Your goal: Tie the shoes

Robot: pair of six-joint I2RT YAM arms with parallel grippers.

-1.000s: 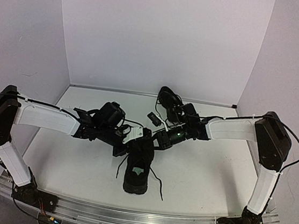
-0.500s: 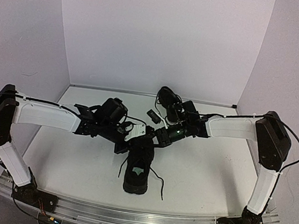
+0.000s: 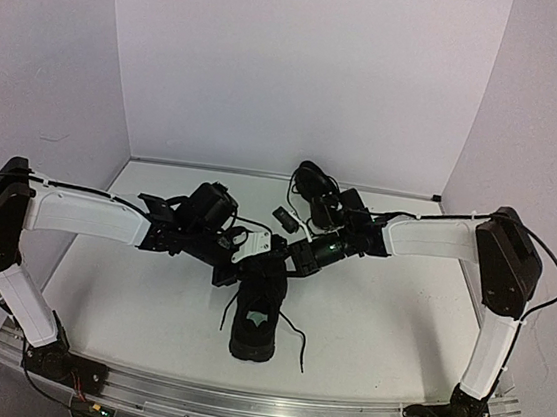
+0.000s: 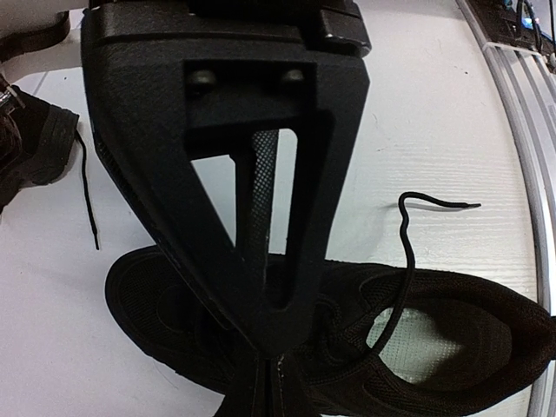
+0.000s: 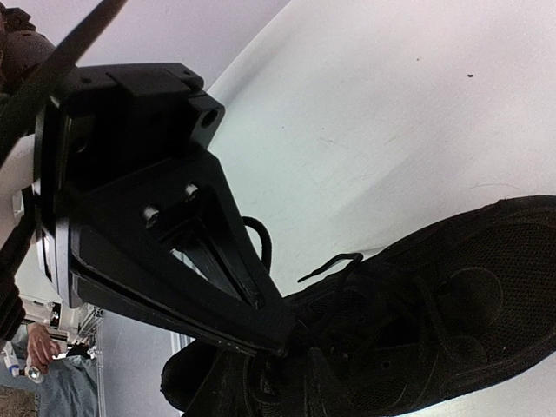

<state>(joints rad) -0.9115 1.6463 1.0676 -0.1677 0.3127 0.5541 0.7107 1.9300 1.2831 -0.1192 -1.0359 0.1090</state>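
Note:
The near black shoe (image 3: 255,317) lies mid-table with its toe toward the back wall, and its two thin lace ends trail loose on the table at either side. My left gripper (image 3: 249,268) and right gripper (image 3: 287,262) meet over its lacing from left and right. In the left wrist view the left gripper (image 4: 276,365) is shut, with its tips down in the laces of the shoe (image 4: 452,347). In the right wrist view the right gripper (image 5: 287,343) is shut at the lacing of the shoe (image 5: 434,321), with a lace loop (image 5: 261,236) beside it. The second shoe (image 3: 313,186) lies behind the right arm.
A small black part of the right gripper shows between the two shoes. White walls close off the back and both sides. A metal rail (image 3: 256,407) runs along the near edge, where the arm bases stand.
Both grippers have drawn closer together over the near shoe's lacing, and the left wrist has moved right and up. The shoe and its loose lace ends have barely shifted.

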